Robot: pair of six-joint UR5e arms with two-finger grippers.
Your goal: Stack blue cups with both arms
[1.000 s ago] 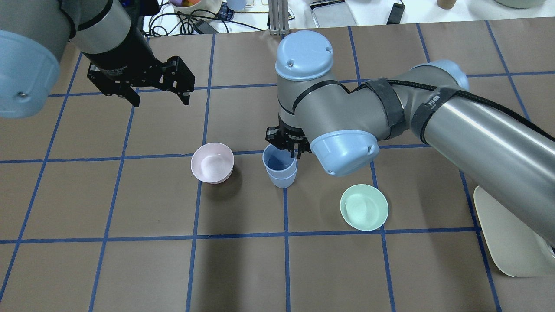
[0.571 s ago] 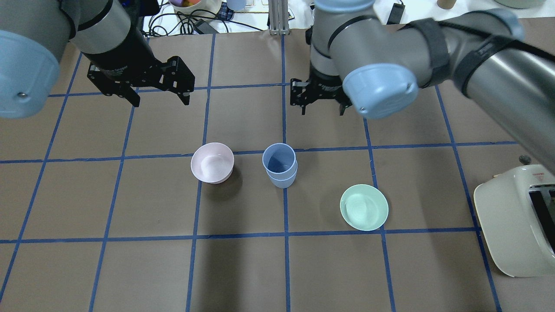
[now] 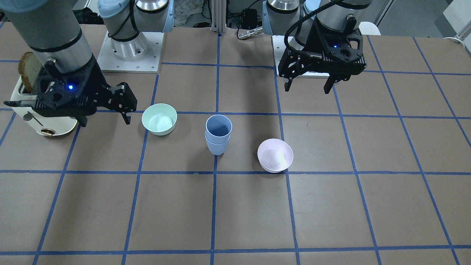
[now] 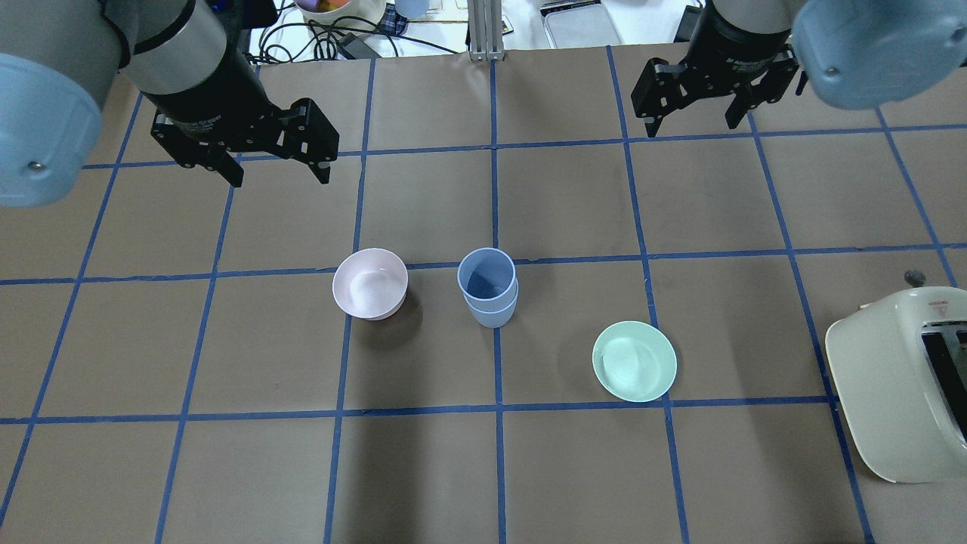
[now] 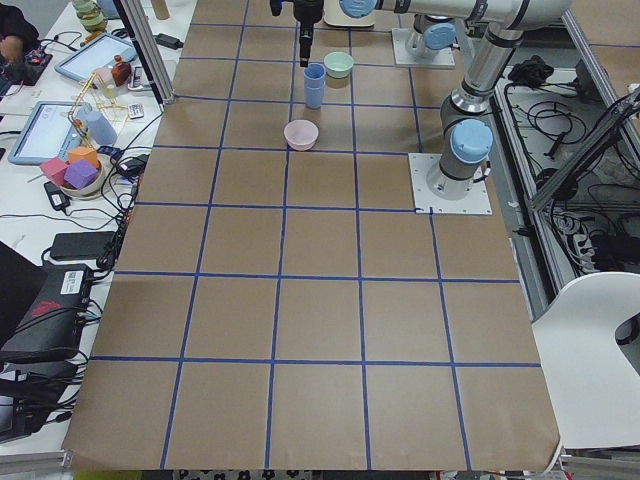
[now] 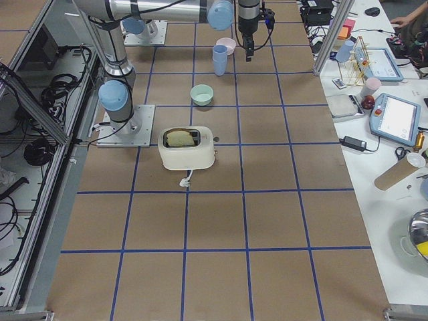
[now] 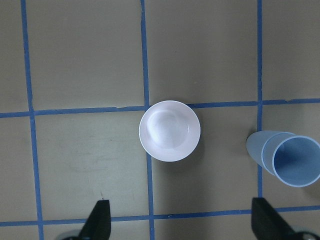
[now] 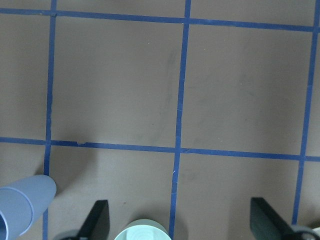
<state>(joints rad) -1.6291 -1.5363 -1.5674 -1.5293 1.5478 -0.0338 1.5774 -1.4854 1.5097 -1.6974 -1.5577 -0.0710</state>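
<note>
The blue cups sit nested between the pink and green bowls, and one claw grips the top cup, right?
No claw grips it. The overhead view shows the blue cups nested between the pink bowl and green bowl, with the left claw and right claw both open, apart from them.

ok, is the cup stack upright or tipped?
Upright. The cups stand nested, mouth up, one rim just above the other, on the table; left pincer and right pincer hang clear.

No text can be read for certain. Faint pale lettering on the black wrist of the left arm (image 4: 204, 113), upper left of the overhead view, is too blurred. The toaster (image 4: 884, 378) at lower right bears a small red mark, equally unreadable.
</note>
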